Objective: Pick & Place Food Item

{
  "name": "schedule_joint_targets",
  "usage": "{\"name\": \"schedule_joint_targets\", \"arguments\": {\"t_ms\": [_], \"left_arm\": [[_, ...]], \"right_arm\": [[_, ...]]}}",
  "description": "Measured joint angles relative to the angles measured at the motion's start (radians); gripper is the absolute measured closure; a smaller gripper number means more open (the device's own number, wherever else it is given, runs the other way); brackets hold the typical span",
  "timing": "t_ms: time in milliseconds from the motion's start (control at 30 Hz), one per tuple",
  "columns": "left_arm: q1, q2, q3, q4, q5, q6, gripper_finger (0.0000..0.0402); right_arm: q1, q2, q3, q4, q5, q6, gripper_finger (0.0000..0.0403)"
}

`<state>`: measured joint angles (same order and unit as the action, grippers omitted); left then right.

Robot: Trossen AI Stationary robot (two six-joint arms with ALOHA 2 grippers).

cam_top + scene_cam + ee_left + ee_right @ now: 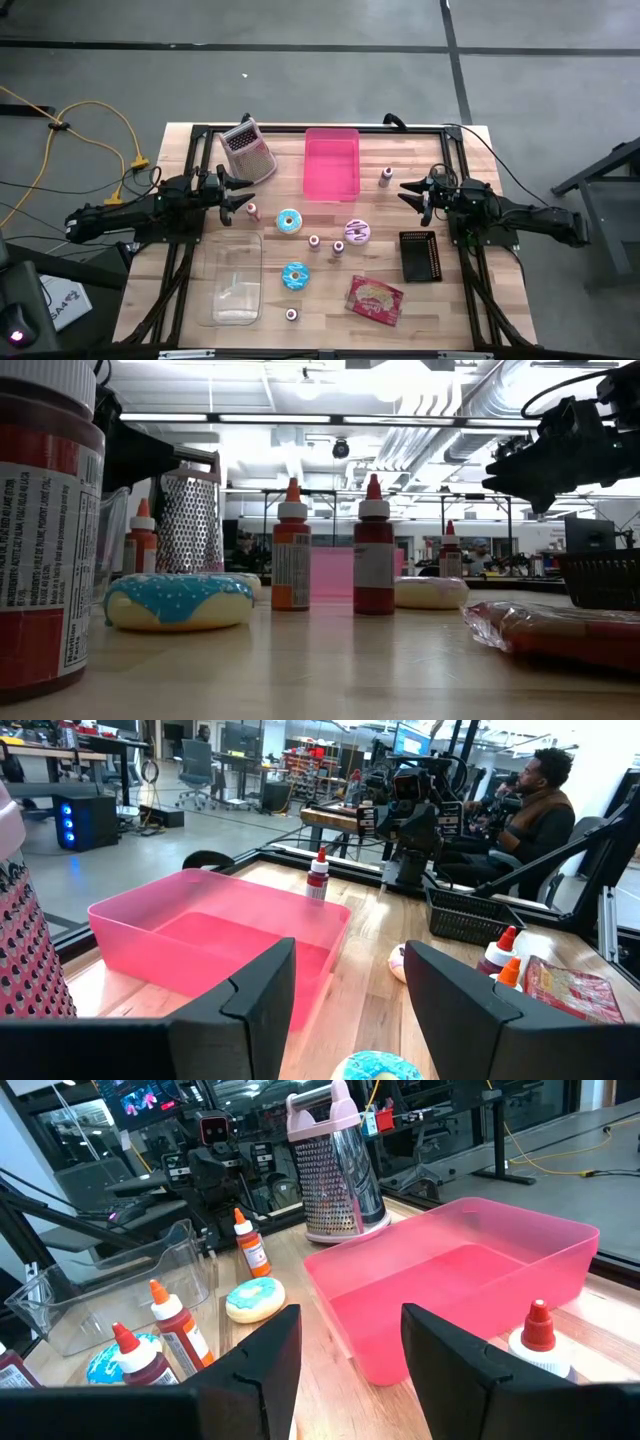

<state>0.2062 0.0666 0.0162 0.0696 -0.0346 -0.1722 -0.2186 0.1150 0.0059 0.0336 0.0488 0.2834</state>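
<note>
Basically both tools, left (246, 190) & right (405, 190), part open, empty, above table (470, 300).

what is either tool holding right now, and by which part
Nothing is held. The left tool and the right tool both hang open and empty above the table, clear of the donuts and bottles.

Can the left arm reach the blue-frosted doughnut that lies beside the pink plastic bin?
Probably yes. The left end effector is open and holds nothing, and the blue-frosted doughnut lies close by on the table. Only a small orange sauce bottle stands between them, so a descent from above looks clear.
</note>
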Motion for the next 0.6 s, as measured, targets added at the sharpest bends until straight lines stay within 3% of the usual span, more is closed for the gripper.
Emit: {"name": "schedule_joint_targets", "arguments": {"t_ms": [600], "left_arm": [[0.000, 0.000, 0.000, 0.000, 0.000, -0.014, 0.0218]], "right_arm": [[0.000, 0.000, 0.000, 0.000, 0.000, 0.000, 0.0243]]}}
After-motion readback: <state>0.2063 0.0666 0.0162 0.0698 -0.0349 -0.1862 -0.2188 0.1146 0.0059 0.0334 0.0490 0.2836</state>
